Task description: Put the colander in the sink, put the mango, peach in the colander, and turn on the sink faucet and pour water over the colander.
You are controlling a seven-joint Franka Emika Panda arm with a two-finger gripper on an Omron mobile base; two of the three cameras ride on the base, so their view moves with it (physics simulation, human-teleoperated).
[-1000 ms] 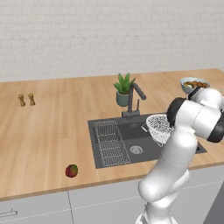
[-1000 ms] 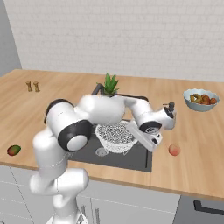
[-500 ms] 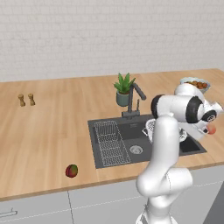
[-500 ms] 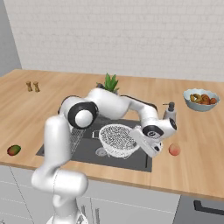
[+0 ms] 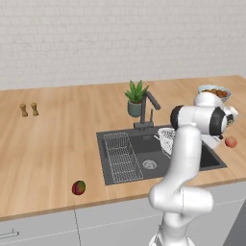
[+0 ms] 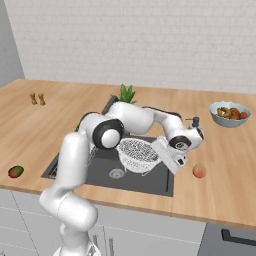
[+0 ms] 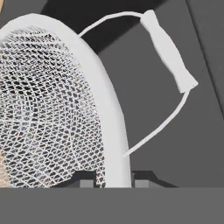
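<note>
The white wire-mesh colander (image 6: 137, 155) hangs tilted over the right half of the dark sink (image 6: 150, 182), and also shows behind my arm (image 5: 165, 138). My gripper (image 6: 161, 150) is shut on its rim. In the hand view the rim (image 7: 111, 131) runs between my fingertips, next to a side handle (image 7: 168, 57). Whether the colander touches the basin floor I cannot tell. The mango (image 5: 79, 187) (image 6: 16, 171) lies on the counter left of the sink. The peach (image 5: 231, 141) (image 6: 199, 171) lies on the counter right of the sink, close to my hand. The faucet (image 5: 148, 106) stands behind the basin with no water running.
A grey-blue bowl of fruit (image 6: 229, 114) (image 5: 214, 91) stands at the back right. A potted plant (image 5: 136, 98) sits behind the faucet. Two small shakers (image 5: 29, 109) stand far left. The ribbed drainboard (image 5: 119, 154) fills the sink's left part.
My arm's elbow has folded and swung round. The colander has stayed in my grip over the sink's right half, shifting only a little.
</note>
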